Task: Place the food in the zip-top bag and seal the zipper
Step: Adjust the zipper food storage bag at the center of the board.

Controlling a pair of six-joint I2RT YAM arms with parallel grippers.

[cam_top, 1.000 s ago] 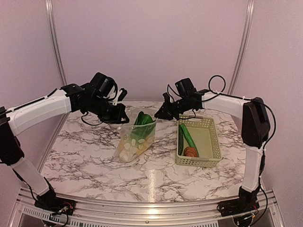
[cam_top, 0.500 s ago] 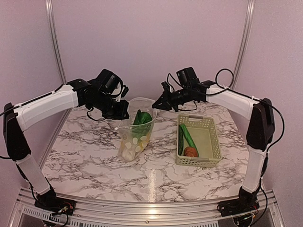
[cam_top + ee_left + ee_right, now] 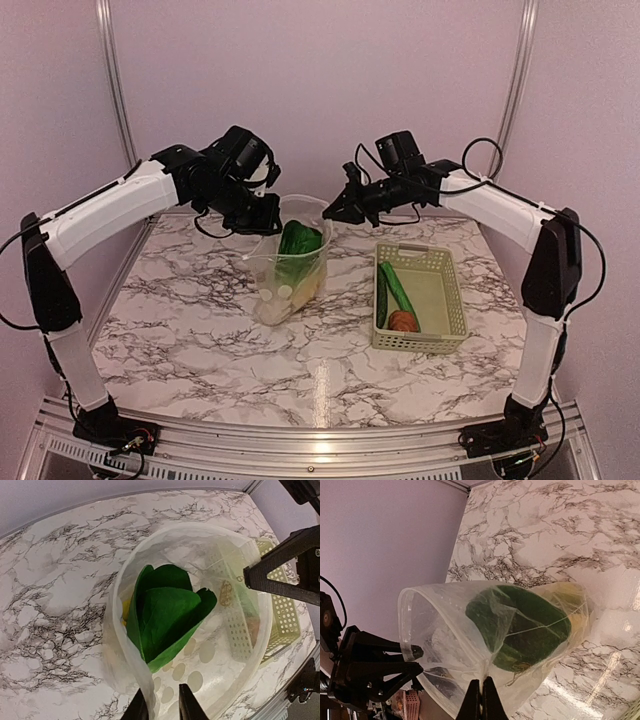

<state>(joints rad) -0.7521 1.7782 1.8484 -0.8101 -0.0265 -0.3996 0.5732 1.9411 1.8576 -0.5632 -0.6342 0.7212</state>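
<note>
Plastic zip-top bag (image 3: 296,272) with bok choy (image 3: 165,611) hangs from left tool (image 3: 161,706), right tool (image 3: 481,694).

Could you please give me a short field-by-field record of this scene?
Bag: zip-top bag upright, mouth open, unsealed
Left gripper: pinching the rim
Right gripper: pinching the opposite rim
In bag: bok choy, yellow pieces beneath
In basket: cucumber, orange piece

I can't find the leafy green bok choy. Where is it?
Top view: the leafy green bok choy sits inside the clear plastic bag, mid-table, left of the pale green slotted basket.
</note>
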